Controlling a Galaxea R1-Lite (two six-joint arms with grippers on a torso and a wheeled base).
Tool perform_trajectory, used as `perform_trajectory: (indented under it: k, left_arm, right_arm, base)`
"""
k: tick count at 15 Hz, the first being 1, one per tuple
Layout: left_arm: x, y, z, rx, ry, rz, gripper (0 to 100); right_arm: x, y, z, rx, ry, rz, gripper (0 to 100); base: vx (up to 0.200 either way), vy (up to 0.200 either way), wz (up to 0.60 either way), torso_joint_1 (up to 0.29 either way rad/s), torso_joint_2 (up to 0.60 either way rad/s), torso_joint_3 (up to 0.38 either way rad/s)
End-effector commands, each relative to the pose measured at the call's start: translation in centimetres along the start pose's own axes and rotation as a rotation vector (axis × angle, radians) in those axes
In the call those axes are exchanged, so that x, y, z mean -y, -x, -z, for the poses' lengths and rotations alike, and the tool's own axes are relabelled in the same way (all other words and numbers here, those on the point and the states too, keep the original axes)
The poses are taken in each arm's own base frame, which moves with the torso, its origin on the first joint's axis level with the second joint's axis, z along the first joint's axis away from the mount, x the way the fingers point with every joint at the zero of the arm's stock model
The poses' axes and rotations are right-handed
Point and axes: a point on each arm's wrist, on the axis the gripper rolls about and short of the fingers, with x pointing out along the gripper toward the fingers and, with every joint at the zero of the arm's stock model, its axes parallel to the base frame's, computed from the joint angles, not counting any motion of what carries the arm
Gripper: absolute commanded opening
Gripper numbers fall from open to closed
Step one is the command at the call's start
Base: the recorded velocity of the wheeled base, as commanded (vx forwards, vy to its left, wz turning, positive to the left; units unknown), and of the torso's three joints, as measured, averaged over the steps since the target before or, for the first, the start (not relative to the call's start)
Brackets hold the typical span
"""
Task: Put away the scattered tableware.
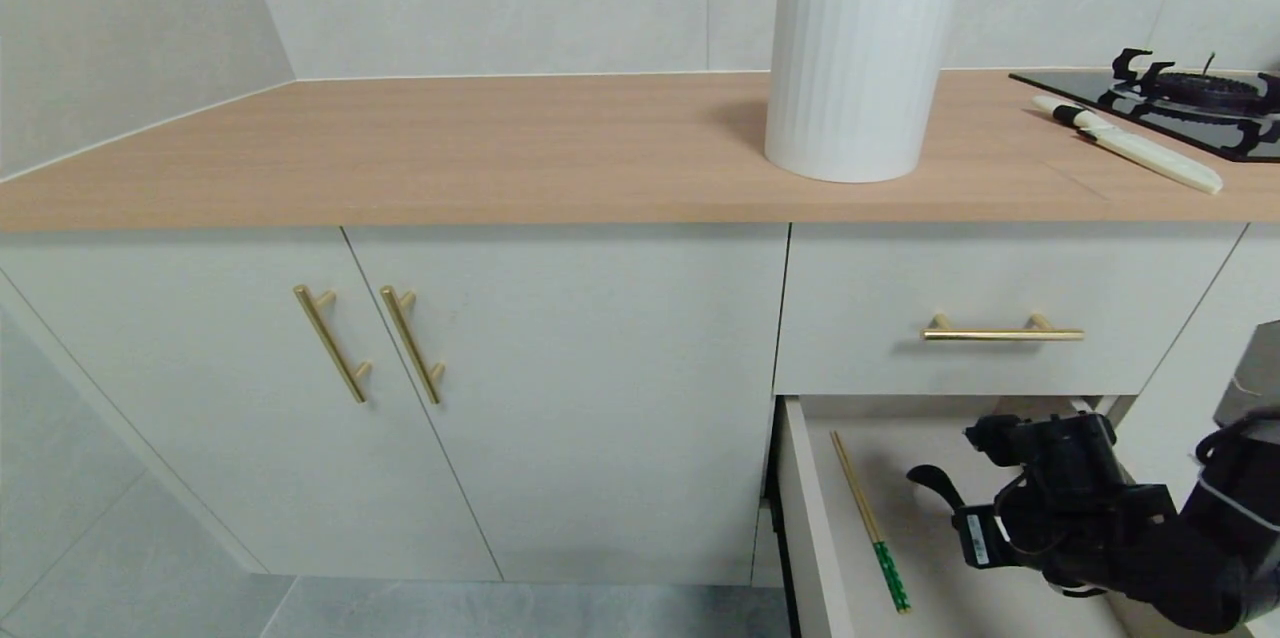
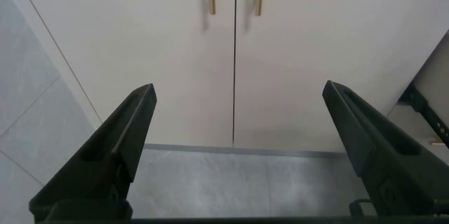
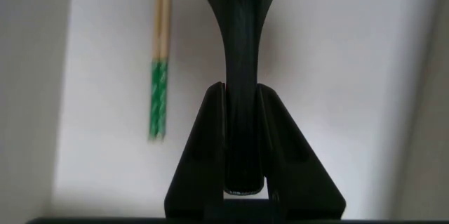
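The lower drawer (image 1: 806,518) at the bottom right stands pulled out, and a pair of wooden chopsticks with green tips (image 1: 868,530) (image 3: 161,55) lies along its left side. Above the drawer's floor, my right gripper (image 1: 985,523) (image 3: 240,115) is shut on the handle of a black spoon (image 1: 928,481) (image 3: 239,34), which sticks out toward the chopsticks. A cream-handled knife (image 1: 1130,143) rests on the wooden counter at the far right. My left gripper (image 2: 238,112) is open with nothing in it, low in front of the double cabinet doors (image 2: 233,55).
A tall white ribbed container (image 1: 860,48) stands on the counter (image 1: 450,148). A black gas hob (image 1: 1190,98) sits at the back right, just behind the knife. Above the open drawer is a closed one with a gold handle (image 1: 1000,331). Tiled floor lies below.
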Motion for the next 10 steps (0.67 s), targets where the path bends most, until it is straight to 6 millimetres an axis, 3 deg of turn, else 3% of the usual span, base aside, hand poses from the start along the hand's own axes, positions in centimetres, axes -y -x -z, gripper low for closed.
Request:
perform_trajectory:
  k: [1, 10]
  left_arm:
    - [0.0, 0.0, 0.0, 0.0, 0.0, -0.001, 100]
    - [0.0, 0.0, 0.0, 0.0, 0.001, -0.001, 100]
  right_arm:
    - [0.03, -2.81, 2.71, -0.074, 0.01, 0.042, 0]
    - [0.06, -3.54, 2.87, -0.031, 0.004, 0.06, 0]
  base:
    - [0.0, 0.0, 0.0, 0.0, 0.0, 0.0]
    - [0.0, 0.0, 0.0, 0.0, 0.0, 0.0]
